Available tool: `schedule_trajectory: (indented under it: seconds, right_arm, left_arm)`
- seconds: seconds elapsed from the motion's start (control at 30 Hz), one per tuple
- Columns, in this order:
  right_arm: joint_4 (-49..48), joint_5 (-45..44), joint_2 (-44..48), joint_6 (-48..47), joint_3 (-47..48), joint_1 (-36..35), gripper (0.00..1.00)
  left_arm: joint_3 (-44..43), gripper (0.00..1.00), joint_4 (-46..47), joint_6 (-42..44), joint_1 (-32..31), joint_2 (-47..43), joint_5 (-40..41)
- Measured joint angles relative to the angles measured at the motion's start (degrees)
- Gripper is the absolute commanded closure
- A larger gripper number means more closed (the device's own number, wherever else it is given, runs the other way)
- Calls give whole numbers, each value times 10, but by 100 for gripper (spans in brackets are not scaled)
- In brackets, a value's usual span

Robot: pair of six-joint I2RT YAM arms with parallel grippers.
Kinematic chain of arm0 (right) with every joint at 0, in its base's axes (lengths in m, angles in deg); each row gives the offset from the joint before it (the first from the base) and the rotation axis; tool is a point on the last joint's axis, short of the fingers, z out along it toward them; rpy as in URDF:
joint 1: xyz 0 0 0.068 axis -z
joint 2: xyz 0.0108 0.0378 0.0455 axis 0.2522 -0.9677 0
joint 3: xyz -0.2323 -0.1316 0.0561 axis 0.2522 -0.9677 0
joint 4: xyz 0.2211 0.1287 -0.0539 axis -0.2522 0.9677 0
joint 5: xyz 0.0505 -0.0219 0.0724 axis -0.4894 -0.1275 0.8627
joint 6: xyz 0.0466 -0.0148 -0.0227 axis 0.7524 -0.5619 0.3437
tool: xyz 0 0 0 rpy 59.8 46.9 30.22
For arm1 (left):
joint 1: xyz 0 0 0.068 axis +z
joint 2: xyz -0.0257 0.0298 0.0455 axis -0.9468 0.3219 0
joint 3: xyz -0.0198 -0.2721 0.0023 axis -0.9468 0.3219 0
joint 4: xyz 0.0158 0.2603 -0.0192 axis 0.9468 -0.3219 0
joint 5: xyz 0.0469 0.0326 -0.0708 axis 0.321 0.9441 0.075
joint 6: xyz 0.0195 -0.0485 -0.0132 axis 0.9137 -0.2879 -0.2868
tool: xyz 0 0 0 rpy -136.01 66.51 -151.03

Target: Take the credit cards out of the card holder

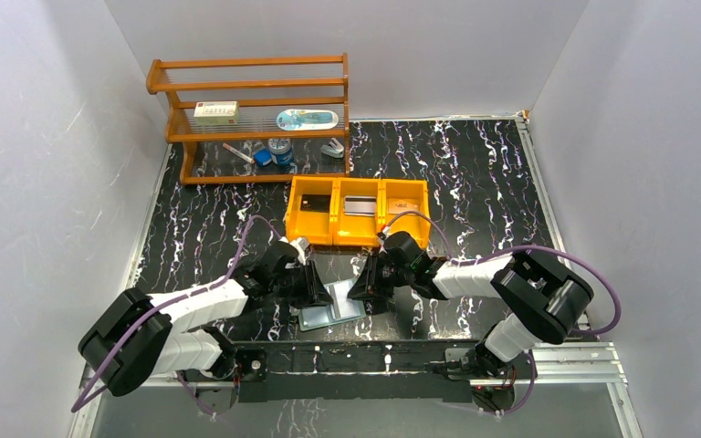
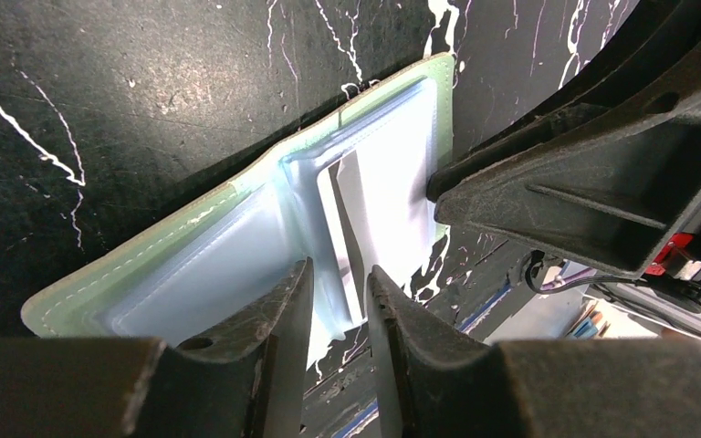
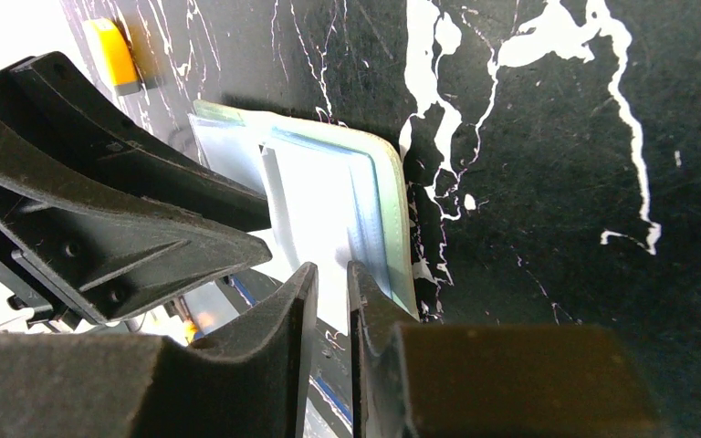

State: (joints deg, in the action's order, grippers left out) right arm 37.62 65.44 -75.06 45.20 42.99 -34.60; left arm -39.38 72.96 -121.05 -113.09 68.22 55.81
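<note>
My left pincer [image 2: 340, 315] has its jaws a narrow gap apart, and a pale leaf [image 2: 351, 210] rises edge-on between them. I cannot tell whether they have bitten on it, nor whether it is a card or only a pocket flap. I'd say the jaws sit there to draw that leaf up and out of its pocket.

My right pincer [image 3: 329, 301], at the bottom middle of its own view, is nearly together, with the glossy edge of the card holder [image 2: 210, 265] between the jaws. It looks clamped on that panel. I judge it is there to anchor the holder so a pull from the other side doesn't drag the whole thing along.

The holder lies open on the table [image 1: 475, 182], in the lower middle of the overhead view, between the two arms and just above their bases.

Further up that frame is the orange tray [image 1: 358, 239]. A black card [image 1: 313, 203] lies in its left compartment and a silver card [image 1: 360, 205] in the middle one. I can make out an orange card in the right compartment.

The shelf [image 1: 246, 87] in the upper left, with a white box [image 1: 216, 111] on it, is well apart.

What crowds me is my own rig. The two pincers sit just beside each other over one small holder, and each blocks much of the other's wrist view.
</note>
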Motion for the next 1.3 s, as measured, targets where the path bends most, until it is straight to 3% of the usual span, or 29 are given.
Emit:
schedule_trajectory:
  seconds: [0.2,0.33,0.67,0.9,1.3]
  right_arm:
    - [-2,0,0,3,0,0,73]
    - [-2,0,0,4,0,0,73]
    - [-4,1,-2,5,0,0,73]
    - [-7,-2,-4,7,0,-3,74]
    - [-15,1,-10,13,0,-4,74]
  left_arm:
    - [13,82,25,-8,0,3,-2]
    - [23,82,41,-13,0,7,-4]
    - [25,70,48,-17,0,4,-8]
    - [3,66,-31,-3,-2,-57,32]
    - [-1,72,6,-6,-3,-28,10]
